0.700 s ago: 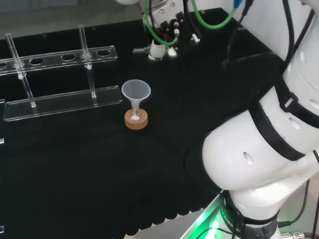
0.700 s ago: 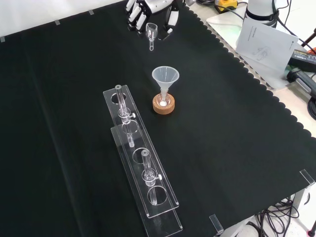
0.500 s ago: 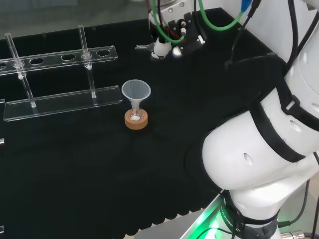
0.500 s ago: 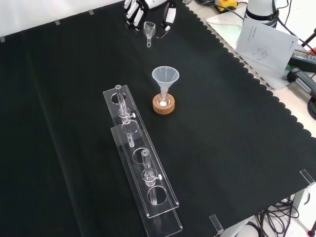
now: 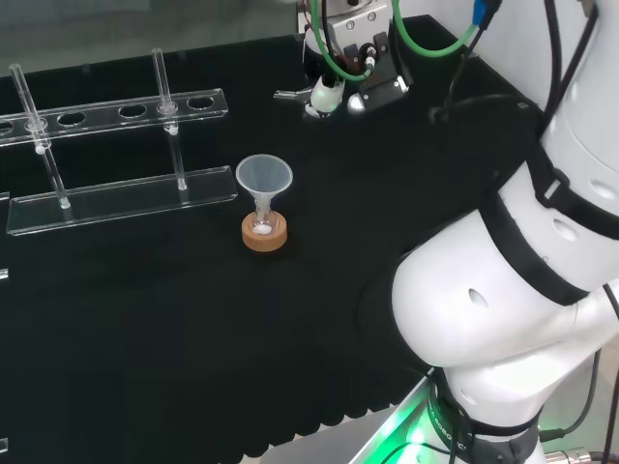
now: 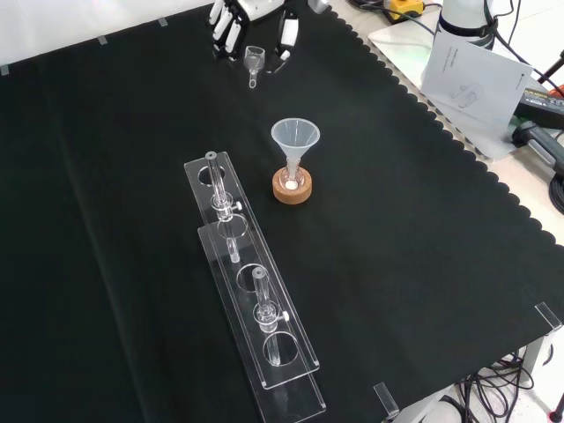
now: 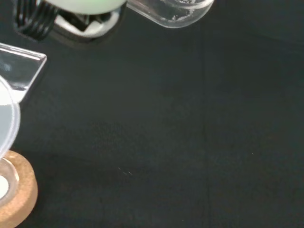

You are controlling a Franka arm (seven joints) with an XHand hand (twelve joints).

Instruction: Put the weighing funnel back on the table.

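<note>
Black-clothed bench (image 6: 106,176), front view: hand (image 6: 231,22), fingers curled on weighing funnel (image 6: 254,60), has shifted farther from big funnel (image 6: 295,137); piece not yet released, set-down pending.

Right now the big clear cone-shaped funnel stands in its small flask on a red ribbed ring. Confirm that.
Wrong ring: the front view shows the big clear funnel in its flask on a tan cork ring, not a red ribbed one.

Bulky white arm links (image 5: 484,319) banded in black, green cables (image 5: 432,50), black-and-white hand (image 6: 231,18).
</note>
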